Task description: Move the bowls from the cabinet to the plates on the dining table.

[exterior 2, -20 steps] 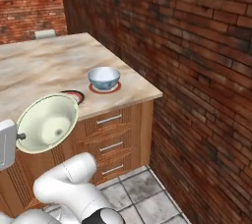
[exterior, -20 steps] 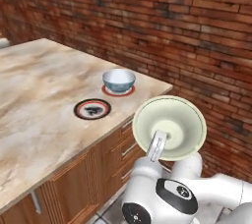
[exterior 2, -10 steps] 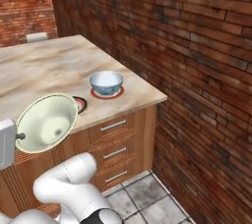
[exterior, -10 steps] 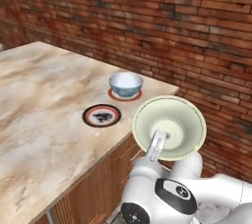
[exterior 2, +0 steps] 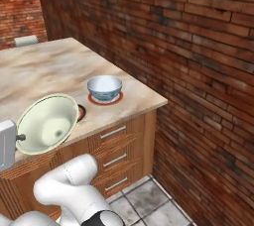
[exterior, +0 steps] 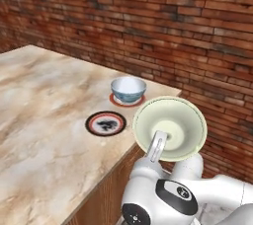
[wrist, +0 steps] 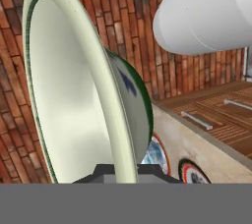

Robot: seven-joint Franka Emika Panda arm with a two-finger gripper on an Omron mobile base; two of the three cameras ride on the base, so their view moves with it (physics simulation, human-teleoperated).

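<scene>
My gripper (exterior: pixel 158 143) is shut on the rim of the pale cream-green bowl (exterior: pixel 170 126), holding it tilted on edge in the air just off the dining table's (exterior: pixel 44 100) near corner. In the hand view the bowl (wrist: pixel 74 85) stands on edge, with its rim pinched at the bottom by the gripper (wrist: pixel 123 170). The white bowl with the bluish outside (exterior: pixel 128 89) sits on one plate (exterior: pixel 117 102). Beside it lies a second plate (exterior: pixel 105 123) with nothing on it, partly behind the held bowl (exterior 2: pixel 47 123) in the right base view. The cabinet is in view under the tabletop.
A brick wall (exterior: pixel 163 26) runs close behind and beside the table. Wooden drawer fronts with short handles (exterior 2: pixel 114 146) sit under the table's edge, above a tiled floor (exterior 2: pixel 144 200). My own white arm (exterior 2: pixel 69 180) rises below the bowl.
The base has driven, so the table and plates have shifted across both base views. The cream-green bowl stays gripped and holds the same place relative to the arm.
</scene>
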